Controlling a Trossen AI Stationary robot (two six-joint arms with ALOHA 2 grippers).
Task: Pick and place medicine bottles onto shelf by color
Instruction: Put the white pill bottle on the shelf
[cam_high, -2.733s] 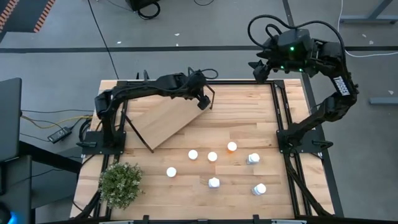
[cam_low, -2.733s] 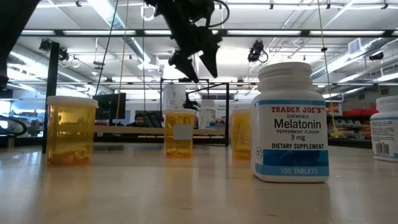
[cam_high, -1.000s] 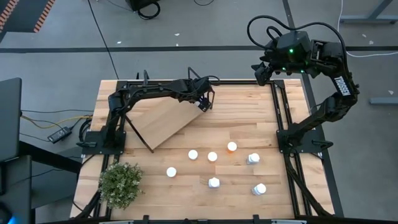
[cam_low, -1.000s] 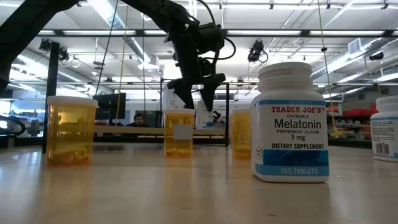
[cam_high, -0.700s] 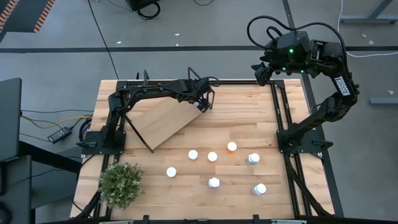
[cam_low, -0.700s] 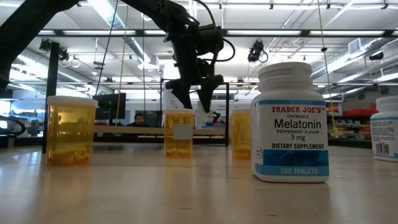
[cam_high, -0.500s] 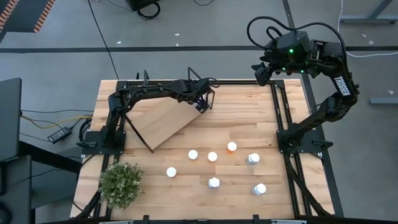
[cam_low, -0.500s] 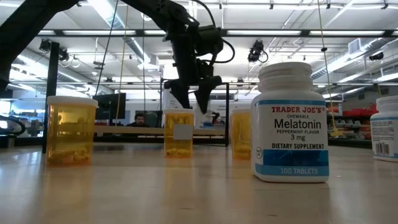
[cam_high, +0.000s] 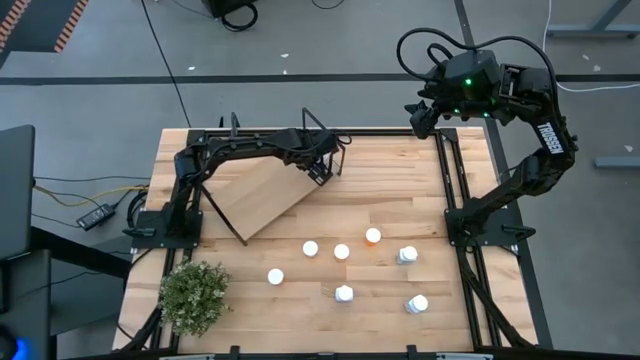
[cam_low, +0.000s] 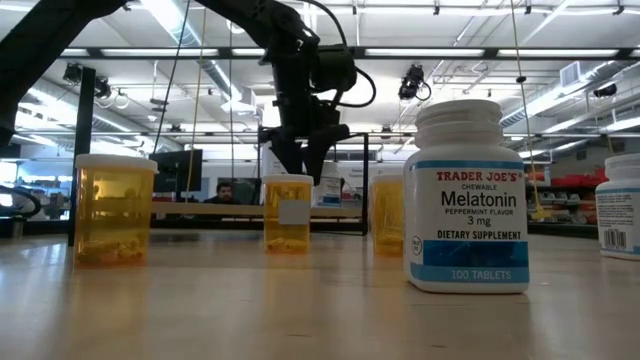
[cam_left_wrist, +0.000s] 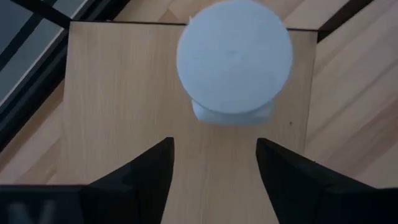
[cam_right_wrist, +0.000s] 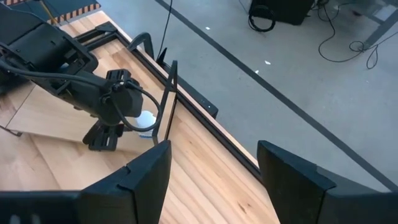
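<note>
One white-capped bottle (cam_left_wrist: 234, 59) is stood upright on the shelf (cam_high: 262, 193), just ahead of the left gripper (cam_left_wrist: 214, 163); fingers part-open, nothing held.

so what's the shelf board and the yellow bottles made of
Shelf board: looks like light wood, matte, with faint grain, possibly laminate. Yellow bottles: see-through amber plastic by the look, glossy, contents showing through; glass can't be ruled out.

Pale wood shelf (cam_high: 258, 193) on black wire legs, white-capped bottles (cam_high: 310, 247), amber bottle (cam_low: 115, 209), white bottle with blue label (cam_low: 466, 197), green plant (cam_high: 194, 296), striped blond counter (cam_high: 390, 180).
</note>
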